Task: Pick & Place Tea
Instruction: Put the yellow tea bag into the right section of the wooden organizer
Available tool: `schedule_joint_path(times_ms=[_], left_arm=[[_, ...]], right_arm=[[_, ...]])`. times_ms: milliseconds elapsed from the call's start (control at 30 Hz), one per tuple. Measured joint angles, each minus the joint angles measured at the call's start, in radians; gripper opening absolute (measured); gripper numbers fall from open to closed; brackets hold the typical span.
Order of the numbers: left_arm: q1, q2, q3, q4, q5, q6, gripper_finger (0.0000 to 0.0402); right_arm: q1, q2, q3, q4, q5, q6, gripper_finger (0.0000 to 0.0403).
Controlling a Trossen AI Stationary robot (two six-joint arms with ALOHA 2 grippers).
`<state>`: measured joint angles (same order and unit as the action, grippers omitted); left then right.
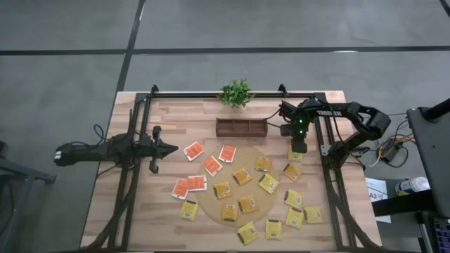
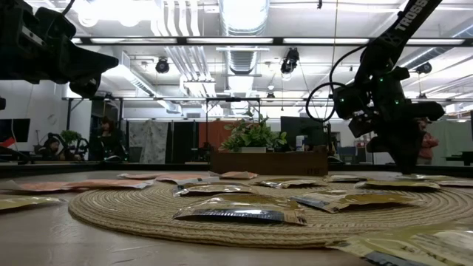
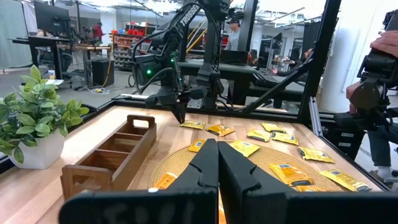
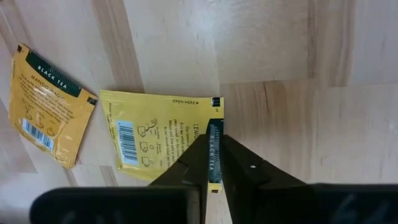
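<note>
Many tea packets lie flat on the wooden table: yellow ones point(image 1: 247, 204) on and around the round woven mat point(image 1: 211, 205), orange-red ones point(image 1: 211, 165) left of it. My right gripper point(image 4: 214, 163) points steeply down at the far right of the spread, shut on a yellow packet point(image 4: 155, 134) that lies on the bare wood beside another yellow one point(image 4: 46, 102). In the high view this gripper point(image 1: 298, 150) stands just right of the wooden tray. My left gripper point(image 3: 217, 168) hangs level above the table's left side point(image 1: 172, 148), shut and with nothing in it. My right gripper pinches the yellow packet's dark-banded end point(image 4: 215, 134) between its two fingers. The fingers come from above, slanting down, and close across that end's edge. The rest of the packet still lies flat on the wood.
A dark wooden compartment tray point(image 1: 241, 127) stands at the back centre, with a small green plant point(image 1: 235, 92) behind it. Black frame rails point(image 1: 330, 176) run along both sides of the table. A person's hand shows beyond the table's right edge point(image 3: 385, 43).
</note>
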<state>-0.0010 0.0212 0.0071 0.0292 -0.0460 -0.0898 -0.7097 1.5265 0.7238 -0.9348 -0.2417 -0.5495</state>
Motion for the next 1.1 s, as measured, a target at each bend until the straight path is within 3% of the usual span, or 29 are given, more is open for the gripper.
schedule_joint_path(times_ms=[433, 767, 1100], left_arm=[[0.0, 0.0, 0.0, 0.0, 0.0, 0.0, 0.0], [0.0, 0.0, 0.0, 0.0, 0.0, 0.0, 0.0], [0.0, 0.0, 0.0, 0.0, 0.0, 0.0, 0.0]], right_arm=[[0.0, -0.034, 0.044, -0.002, 0.032, -0.004, 0.0048], [-0.029, -0.037, 0.15, -0.115, 0.024, 0.018, 0.0169], [-0.016, -0.037, 0.082, -0.078, 0.0, 0.011, 0.0247]])
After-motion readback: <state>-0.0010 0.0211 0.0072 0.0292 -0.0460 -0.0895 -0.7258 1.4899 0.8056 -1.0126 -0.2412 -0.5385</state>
